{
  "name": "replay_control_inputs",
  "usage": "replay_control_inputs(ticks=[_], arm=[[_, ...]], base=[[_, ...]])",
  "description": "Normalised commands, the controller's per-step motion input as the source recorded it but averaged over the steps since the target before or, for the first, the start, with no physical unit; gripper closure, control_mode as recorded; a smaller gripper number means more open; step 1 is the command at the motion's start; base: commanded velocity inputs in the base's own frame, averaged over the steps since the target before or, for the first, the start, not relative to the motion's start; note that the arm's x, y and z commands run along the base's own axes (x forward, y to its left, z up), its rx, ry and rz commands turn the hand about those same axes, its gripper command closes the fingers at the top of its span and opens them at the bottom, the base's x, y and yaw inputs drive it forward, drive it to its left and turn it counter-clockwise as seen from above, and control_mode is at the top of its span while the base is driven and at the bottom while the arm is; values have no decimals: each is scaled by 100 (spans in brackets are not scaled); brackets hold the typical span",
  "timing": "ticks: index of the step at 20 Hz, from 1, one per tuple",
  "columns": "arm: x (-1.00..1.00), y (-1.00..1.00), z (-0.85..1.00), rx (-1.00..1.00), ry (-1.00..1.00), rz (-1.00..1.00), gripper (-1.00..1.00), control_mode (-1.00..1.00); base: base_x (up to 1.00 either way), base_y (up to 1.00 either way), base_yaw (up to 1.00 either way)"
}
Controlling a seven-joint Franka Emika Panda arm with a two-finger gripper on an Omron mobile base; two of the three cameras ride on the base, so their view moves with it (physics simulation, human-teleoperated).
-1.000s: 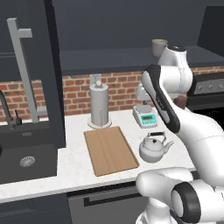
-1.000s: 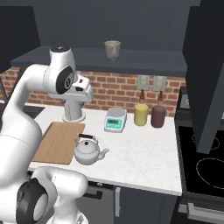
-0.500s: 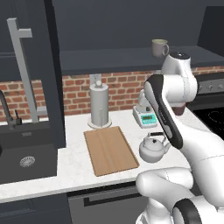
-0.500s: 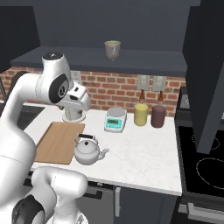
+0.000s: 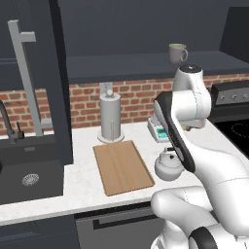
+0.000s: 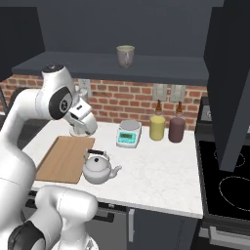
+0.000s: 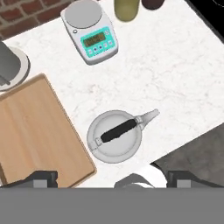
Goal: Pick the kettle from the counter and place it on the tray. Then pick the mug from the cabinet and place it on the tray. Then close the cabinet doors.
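Since a second ago the arm has swung over toward the kettle, and the gripper hangs above it with jaws spread wide, holding nothing. The kettle stands on the white counter, just beside the tray.

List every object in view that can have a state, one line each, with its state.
kettle: upright on the counter beside the tray, lid on, not held
tray: flat on the counter, nothing on it
mug: upright on the cabinet shelf
cabinet doors: open
gripper: open, above the kettle, holding nothing
digital scale: nothing on its pan
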Motion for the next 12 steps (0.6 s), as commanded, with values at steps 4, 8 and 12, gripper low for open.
replay_control_inputs(ticks=[4, 8, 12], arm=[[0, -10, -22, 3, 4, -31, -100, -100], [0, -15, -33, 4, 8, -27, -100, -100], [7, -17, -46, 7, 8, -18, -100, -100]], base=[[0, 0, 0], [0, 0, 0], [0, 0, 0]])
